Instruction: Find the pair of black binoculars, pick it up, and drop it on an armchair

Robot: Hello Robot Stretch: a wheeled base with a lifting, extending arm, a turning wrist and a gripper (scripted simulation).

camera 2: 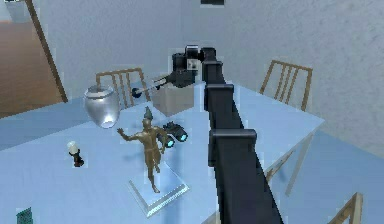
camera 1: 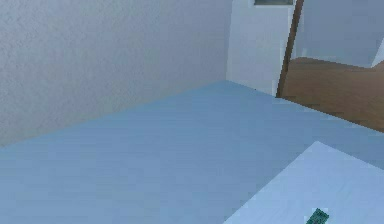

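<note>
**Binoculars lie on table beside robot's outstretched arm**

Forward view: A blue floor [camera 1: 150, 150] runs back to a pale wall [camera 1: 90, 60] on the left and a brown door [camera 1: 335, 90] at the far right. The corner of a pale table [camera 1: 345, 175] juts in at the near right, with a small dark thing [camera 1: 318, 215] lying close to its near edge.

Arm side view: The dark arm [camera 2: 235, 150] rises from the bottom edge and stretches out across the table [camera 2: 50, 185]. At its far end the gripper [camera 2: 140, 93] points left, close to a pale rounded jar [camera 2: 100, 105] and in front of a wooden chair [camera 2: 122, 80] on the table's far side. The gripper holds nothing. The black binoculars [camera 2: 177, 133] lie on the tabletop, nearer than the gripper and apart from it. They sit just right of a bronze statue [camera 2: 150, 148] on a clear base, and left of the arm. A small white-topped thing [camera 2: 73, 152] stands left of the statue, well apart from it. A second chair [camera 2: 285, 82] is drawn up at the table's far right.
</note>
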